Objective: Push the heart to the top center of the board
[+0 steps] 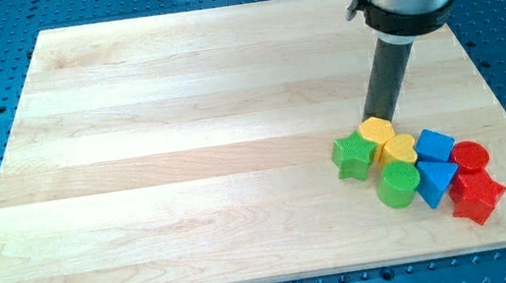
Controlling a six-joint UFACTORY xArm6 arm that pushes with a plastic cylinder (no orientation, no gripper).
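Note:
The yellow heart lies in a tight cluster of blocks at the board's lower right. A second yellow block, its shape unclear, touches the heart's upper left side. My tip is at the top edge of this second yellow block, on the cluster's upper side. I cannot tell whether it touches the block. A green star sits to the left of the heart. A green cylinder sits just below it.
A blue cube and a blue triangle lie to the right of the heart. A red cylinder and a red star lie further right, near the wooden board's right edge.

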